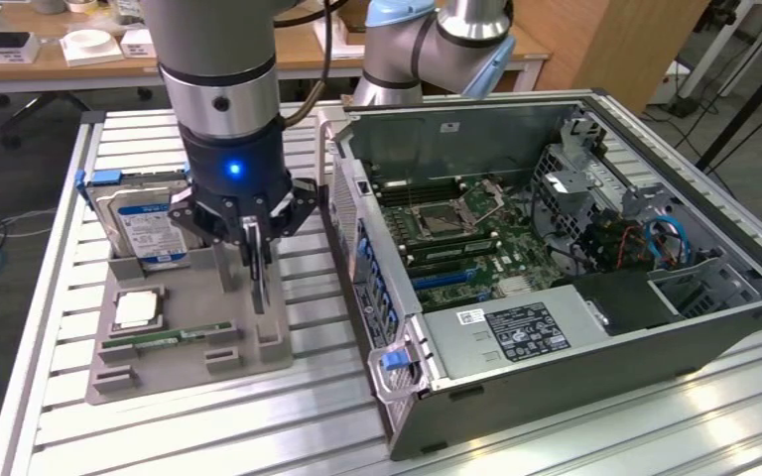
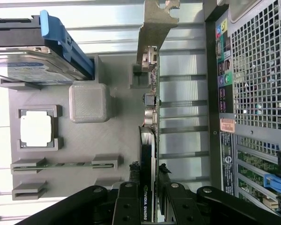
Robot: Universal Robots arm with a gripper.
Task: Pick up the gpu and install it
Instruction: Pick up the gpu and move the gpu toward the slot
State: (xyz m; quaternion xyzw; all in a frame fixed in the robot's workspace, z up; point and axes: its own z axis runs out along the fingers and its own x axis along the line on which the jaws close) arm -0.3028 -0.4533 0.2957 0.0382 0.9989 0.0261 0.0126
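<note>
Gripper (image 1: 251, 230) left of centre in the exterior view, pointing straight down over the grey tray (image 1: 176, 382). Blue light lit on its body.

Claw clamped on the gpu (image 1: 259, 273). In the wrist view the gripper (image 2: 148, 171) has one black finger on each face of the card, and the fingers (image 2: 129, 192) press against it with no gap showing.

Gpu (image 2: 150, 140) stands on edge, very slim seen from above. Its metal bracket (image 2: 154, 28) is at the end away from the claw. The card runs along the tray (image 2: 117, 136) edge nearest the case (image 2: 257, 93). Cannot tell whether its lower edge is seated in the tray slots or just clear of them.

Other items on the tray:
- Hard drive (image 1: 143, 230) with blue label stands upright at the far end, on the exterior view's left. It also shows from the wrist (image 2: 33, 70).
- Cpu (image 1: 136, 309) lies flat in a square pocket, also seen from the wrist (image 2: 36, 127).
- RAM stick (image 1: 170, 337) is on edge in two slots, just nearer the camera than the cpu, and appears in the wrist view too (image 2: 68, 164).

Case (image 1: 554, 258) lies on its side, open, on the exterior view's right, just beside the tray. Its motherboard (image 1: 460, 228) faces up. Tray and case both sit on a slatted metal table (image 1: 289, 421).
</note>
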